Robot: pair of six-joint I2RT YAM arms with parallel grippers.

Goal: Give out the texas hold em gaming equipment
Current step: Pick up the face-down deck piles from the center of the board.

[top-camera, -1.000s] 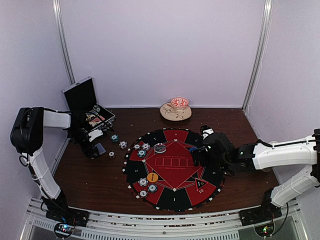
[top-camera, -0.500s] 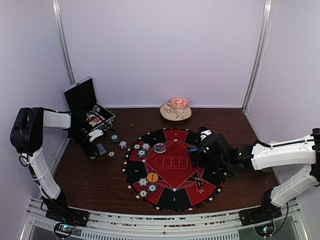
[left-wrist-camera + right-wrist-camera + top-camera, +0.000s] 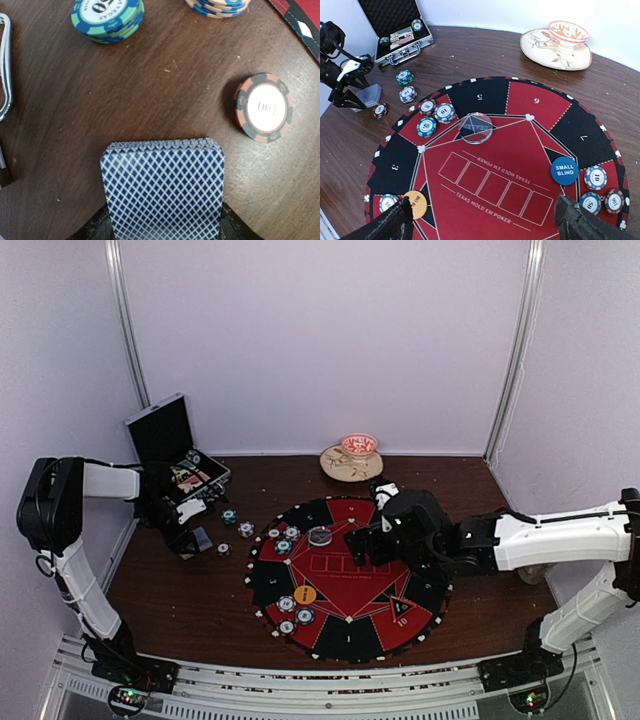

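Chips (image 3: 295,612) and orange disc (image 3: 305,594) on near sectors of mat (image 3: 520,145). Above mat centre, right tool (image 3: 482,215), jaws spread wide, empty, blue disc (image 3: 564,170) below. Farther left on bench (image 3: 150,90), left tool (image 3: 162,230) clamped on deck of cards (image 3: 162,185), loose chips (image 3: 264,107) beside, open case (image 3: 160,430) behind.

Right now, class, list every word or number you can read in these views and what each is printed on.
"SMALL BLIND": blue disc.
"TEXAS HOLD EM POKER": round mat, upside down.
"5", "6": same mat.
"100": pink-and-black chip.
"VEGAS": teal chip, cut off by frame.
Unclear lettering: clear disc, orange disc.
Pattern only, no text: playing cards.
Too small: other chips.
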